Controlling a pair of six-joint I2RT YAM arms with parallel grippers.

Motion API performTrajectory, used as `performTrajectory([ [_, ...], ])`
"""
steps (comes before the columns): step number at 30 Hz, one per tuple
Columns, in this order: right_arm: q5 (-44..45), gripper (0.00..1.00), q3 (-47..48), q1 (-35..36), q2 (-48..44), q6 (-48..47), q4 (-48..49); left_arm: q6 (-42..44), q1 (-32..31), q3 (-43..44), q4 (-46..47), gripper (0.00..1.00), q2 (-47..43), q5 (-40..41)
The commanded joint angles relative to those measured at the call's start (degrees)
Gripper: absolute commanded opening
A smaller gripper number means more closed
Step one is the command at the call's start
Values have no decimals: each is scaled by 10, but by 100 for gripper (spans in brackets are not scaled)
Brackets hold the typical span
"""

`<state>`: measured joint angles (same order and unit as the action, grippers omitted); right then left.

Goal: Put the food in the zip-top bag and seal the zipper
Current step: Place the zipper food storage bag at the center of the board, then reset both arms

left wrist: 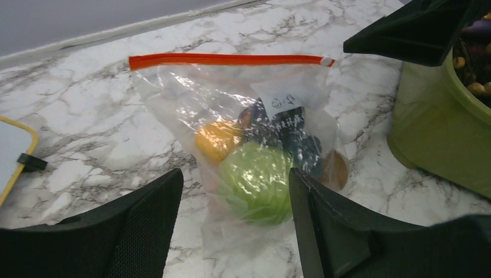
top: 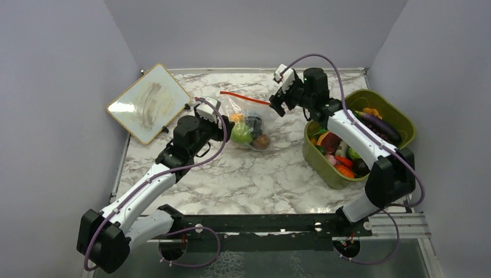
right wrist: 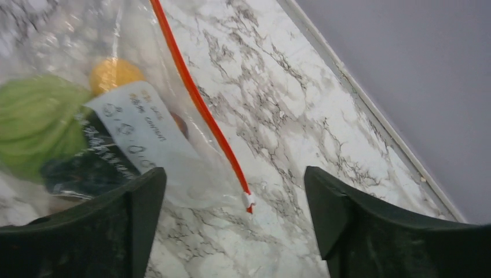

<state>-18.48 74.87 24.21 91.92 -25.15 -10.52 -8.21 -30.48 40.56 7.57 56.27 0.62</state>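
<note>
Food [left wrist: 257, 185] inside zip-top bag [left wrist: 173, 98]; left gripper [left wrist: 234, 179], right gripper [right wrist: 233, 176] agape.

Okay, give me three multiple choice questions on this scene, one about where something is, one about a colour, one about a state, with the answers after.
1. Seen from above, the zip-top bag lies:
A) inside the green bin
B) on the marble table, left of the bin
C) on the table, right of the bin

2. The zipper is:
A) blue
B) white
C) red-orange

3. The left gripper and right gripper are:
A) both open, holding nothing
B) both shut on the bag
C) left shut on the bag, right open

Answers:
1 B, the bag rests on the marble between the arms, apart from the bin.
2 C, the strip along the bag's mouth is red-orange in both wrist views.
3 A, each wrist view shows spread fingers with nothing gripped.
</note>
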Motion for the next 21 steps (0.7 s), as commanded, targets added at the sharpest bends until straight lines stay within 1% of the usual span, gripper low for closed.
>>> performTrajectory([
  [1, -23, 96, -26, 0, -93, 52, -21, -42, 1, 8, 33, 68, 39, -82],
  [4, -35, 98, -65, 0, -153, 98, -1, -54, 1, 15, 47, 68, 71, -83],
  [7, -42, 99, -115, 0, -226, 135, 23, -64, 1, 39, 35, 69, 91, -90],
  [10, 9, 100, -156, 0, -300, 210, 47, -63, 1, 35, 46, 68, 83, -94],
  [12, 50, 100, -165, 0, -346, 264, 34, -57, 1, 31, 43, 70, 68, -87],
  [15, 46, 100, -165, 0, -390, 283, -13, -43, 1, 34, 10, 80, 40, -67],
  [16, 44, 100, -167, 0, -401, 290, -27, -35, 1, 39, -8, 86, 31, -62],
  [17, 52, 100, -168, 0, -411, 308, -40, -27, 0, 44, -22, 98, 20, -59],
  [19, 70, 100, -170, 0, -431, 356, -65, -19, 1, 53, -52, 99, -3, -54],
  [21, 73, 100, -175, 0, -450, 365, -80, -20, 1, 62, -74, 99, -29, -49],
])
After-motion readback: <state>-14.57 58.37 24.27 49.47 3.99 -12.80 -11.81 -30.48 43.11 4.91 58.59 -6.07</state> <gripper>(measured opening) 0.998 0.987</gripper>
